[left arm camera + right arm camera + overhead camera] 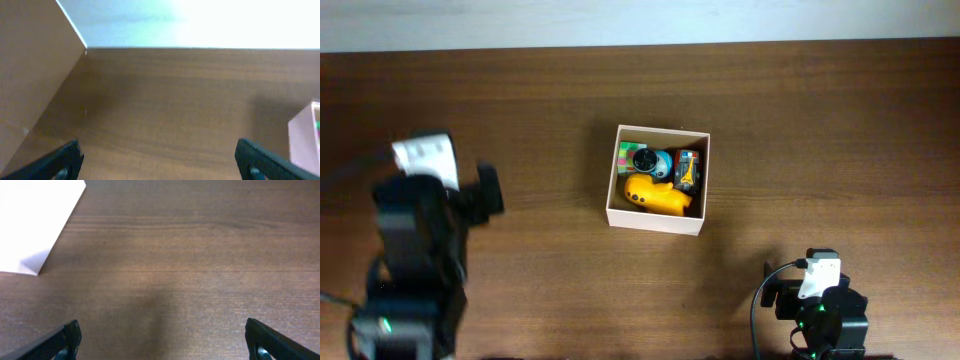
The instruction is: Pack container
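The left fingers stand wide apart at the bottom corners of the left wrist view, with only bare table between them. They hold nothing. The container shows only as a strip of pale wall at the right edge of that view. It lies ahead of the right-hand finger and to its outer side, well apart from it and not between the fingers.

The right fingers are spread just as wide and are also empty, with plain wood grain between them. In the right wrist view one white corner of the container fills the upper left, ahead of the left-hand finger and clear of it.

From overhead the container sits near the middle of the table, its open top facing up. Inside it lie a yellow toy, a round blue toy, a green and pink block and a small orange and dark toy, packed close together. The left arm, blurred, is at the table's left side. The right arm sits at the lower right. Both are well apart from the container, which lies between them.
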